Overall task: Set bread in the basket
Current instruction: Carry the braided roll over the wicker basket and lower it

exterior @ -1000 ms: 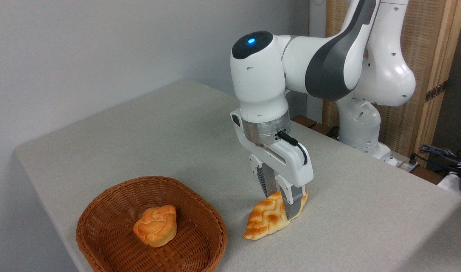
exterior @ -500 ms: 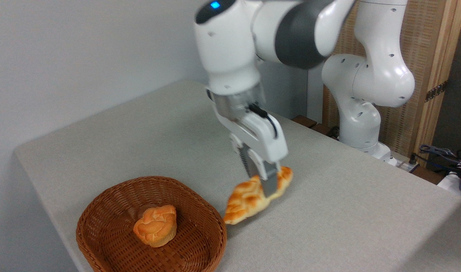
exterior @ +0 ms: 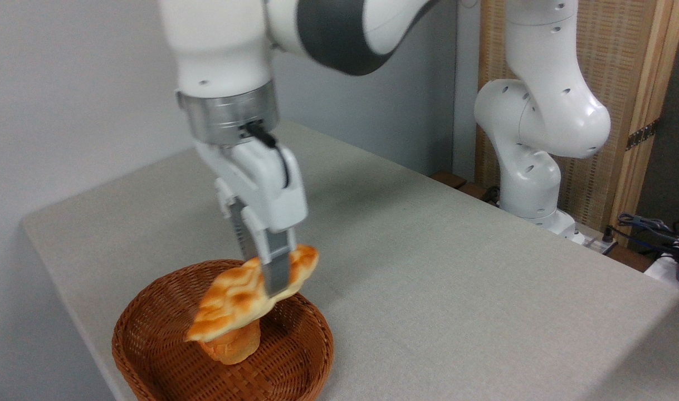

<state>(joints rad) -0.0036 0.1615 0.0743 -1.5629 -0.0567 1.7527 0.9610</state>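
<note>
The bread (exterior: 236, 301), a braided golden-orange loaf with pale grooves, hangs tilted in the air with its left tip lower. My gripper (exterior: 269, 281) is shut on the loaf near its right end, fingers pointing down. The loaf is above the basket (exterior: 311, 365), a round brown wicker one near the table's front left corner. Its lower tip hides part of what lies in the basket.
A small round orange bun (exterior: 233, 345) lies in the basket under the loaf. The grey table (exterior: 456, 278) stretches right and back. The arm's base (exterior: 531, 189) stands at the back right, with cables (exterior: 656, 228) at the right edge. A wall rises behind.
The gripper has lifted the bread off the table and carried it left, from beside the basket to above it.
</note>
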